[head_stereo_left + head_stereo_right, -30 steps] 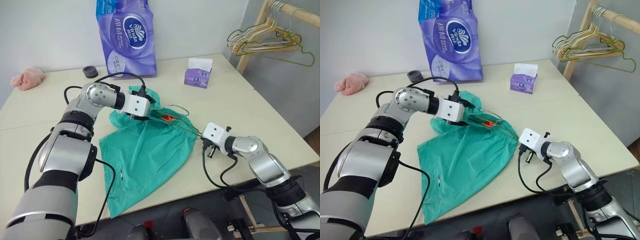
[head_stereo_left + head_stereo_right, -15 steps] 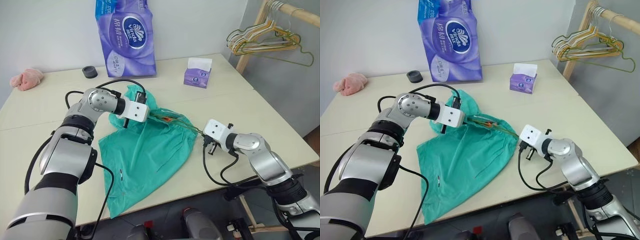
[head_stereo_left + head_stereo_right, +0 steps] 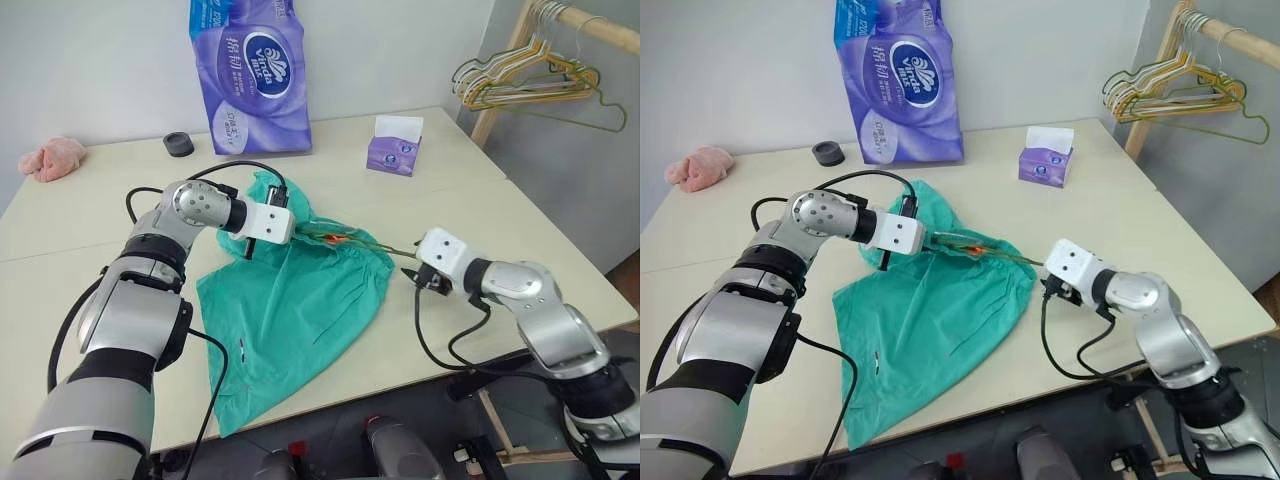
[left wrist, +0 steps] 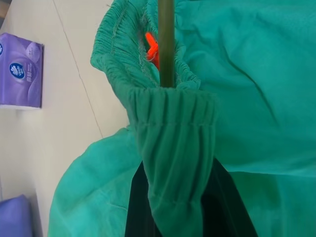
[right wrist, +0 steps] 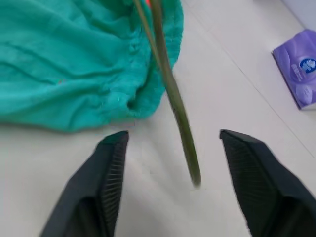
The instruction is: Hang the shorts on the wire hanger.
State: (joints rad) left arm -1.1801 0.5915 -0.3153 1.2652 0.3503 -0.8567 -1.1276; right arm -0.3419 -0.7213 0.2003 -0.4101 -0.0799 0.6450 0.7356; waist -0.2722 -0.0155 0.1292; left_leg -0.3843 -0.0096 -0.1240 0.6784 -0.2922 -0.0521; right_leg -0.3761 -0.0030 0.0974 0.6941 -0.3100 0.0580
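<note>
Left pincer (image 4: 173,217) clenched on the shorts (image 3: 290,310) waistband.
Right pincer (image 5: 173,187) released, wire hanger (image 5: 173,98) between fingers, untouched.

The desk (image 3: 520,225) has a pale cream top with a seam line running across it from left to right. Behind the desk stands a plain light grey-white wall (image 3: 100,60). At the right, a second wall (image 3: 590,190) of the same tone meets it at a corner. A wooden rail (image 3: 585,25) on a slanted wooden post (image 3: 500,85) stands in that corner, just beside the desk's far right edge. Lighting is even and diffuse. Below the desk's near edge, a dark floor (image 3: 470,420) is visible.
</note>
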